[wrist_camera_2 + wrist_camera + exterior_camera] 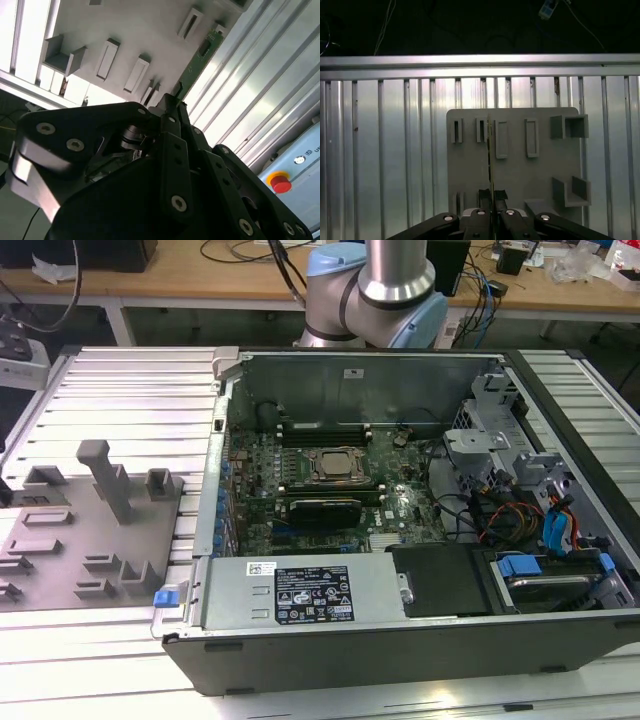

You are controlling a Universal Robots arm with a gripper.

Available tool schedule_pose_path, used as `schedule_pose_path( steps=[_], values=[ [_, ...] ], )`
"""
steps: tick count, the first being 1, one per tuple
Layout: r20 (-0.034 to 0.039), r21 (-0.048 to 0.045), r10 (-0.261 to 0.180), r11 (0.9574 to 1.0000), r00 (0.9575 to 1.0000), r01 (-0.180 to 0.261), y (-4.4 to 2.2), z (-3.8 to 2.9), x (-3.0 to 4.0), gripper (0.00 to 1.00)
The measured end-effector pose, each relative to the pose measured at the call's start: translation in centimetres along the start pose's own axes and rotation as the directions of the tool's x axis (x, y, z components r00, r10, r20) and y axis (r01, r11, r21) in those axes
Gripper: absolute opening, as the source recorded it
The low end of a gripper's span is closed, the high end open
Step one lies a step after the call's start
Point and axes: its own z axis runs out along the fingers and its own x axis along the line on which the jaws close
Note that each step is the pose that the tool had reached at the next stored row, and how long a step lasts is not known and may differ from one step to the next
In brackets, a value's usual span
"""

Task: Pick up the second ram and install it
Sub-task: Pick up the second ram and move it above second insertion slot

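Surface: ribbed aluminium table, long parallel slots, bare metal with glare. A wooden bench with cables stands behind it, and the arm's grey-and-blue joint rises at the back edge.

Exterior view: open PC case, dark sheet steel, lying on its side. Inside are a green motherboard with the square CPU socket mid-board, a silver labelled supply box along the near wall, and drive cages with blue tabs on the exterior view's right. A grey fixture plate sits on the exterior view's left of the case — matte moulded plastic with a tall post and blocky pockets.

Both wrist views look along the gripper onto the fixture plate: flat grey, with rectangular slots and open-sided box pockets.

The second ram is in the gripper, not on the board. In the first wrist view it's edge-on, a thin line running out from between the black fingers across the plate. In the second wrist view the second ram shows its green face with small dark chips, and the gripper tips meet at its near end — jaws pinching the stick. That view also catches a red button on a pale box at the table edge.
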Motion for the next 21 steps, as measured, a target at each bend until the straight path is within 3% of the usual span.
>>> schedule_pose_path(
  steps=[5, 21],
  values=[
    [0.0000, 0.0000, 0.000, 1.0000, 1.0000, 0.000, 0.07, -1.39, -0.08, 0.14],
    [0.0000, 0.0000, 0.000, 1.0000, 1.0000, 0.000, 0.20, -4.35, -0.29, 0.14]
  ],
)
